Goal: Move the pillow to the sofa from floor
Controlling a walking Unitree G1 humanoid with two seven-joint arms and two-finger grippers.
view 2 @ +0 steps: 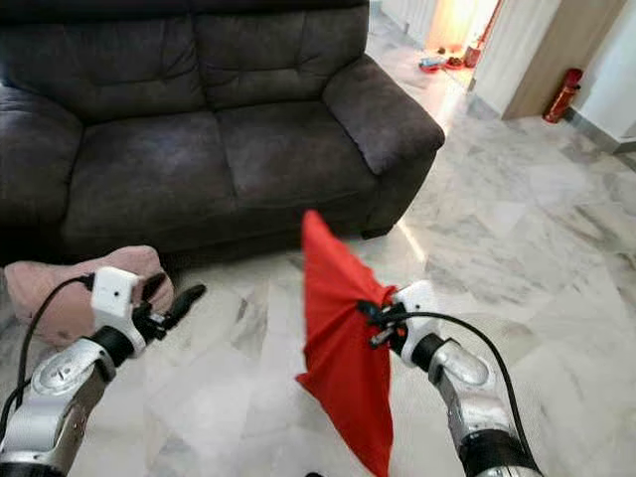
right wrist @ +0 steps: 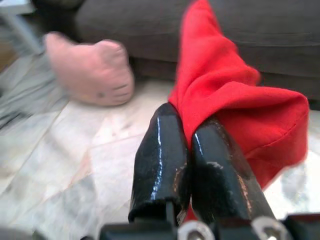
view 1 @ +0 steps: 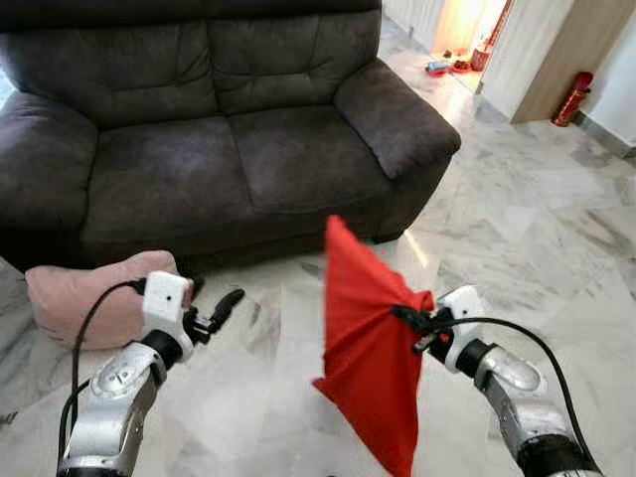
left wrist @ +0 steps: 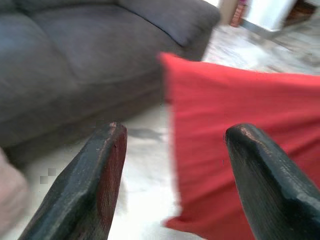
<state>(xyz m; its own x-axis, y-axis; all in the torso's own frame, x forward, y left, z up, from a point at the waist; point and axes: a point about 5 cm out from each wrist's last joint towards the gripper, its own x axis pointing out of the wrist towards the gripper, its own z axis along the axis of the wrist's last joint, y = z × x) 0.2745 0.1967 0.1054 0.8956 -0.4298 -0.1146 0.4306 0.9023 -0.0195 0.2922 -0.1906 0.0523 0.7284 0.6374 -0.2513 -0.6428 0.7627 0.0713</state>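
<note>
Your right gripper's [view 1: 409, 320] two black fingers [right wrist: 162, 160] are squeezed tight on a fold of the flat red cloth pillow [view 1: 368, 348]. The pillow hangs off the pale marble floor [view 1: 556, 229], in front of the dark grey fabric sofa [view 1: 199, 129], not on it. Your left gripper [view 1: 221, 308] has its fingers [left wrist: 95, 185] spread wide and holds nothing. It is beside the soft pink cat-face cushion [view 1: 84, 298] that lies on the floor against the sofa's base.

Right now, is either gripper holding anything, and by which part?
The right gripper is shut on the red pillow, pinching a fold of fabric at its side edge. The left gripper is open and holds nothing.
</note>
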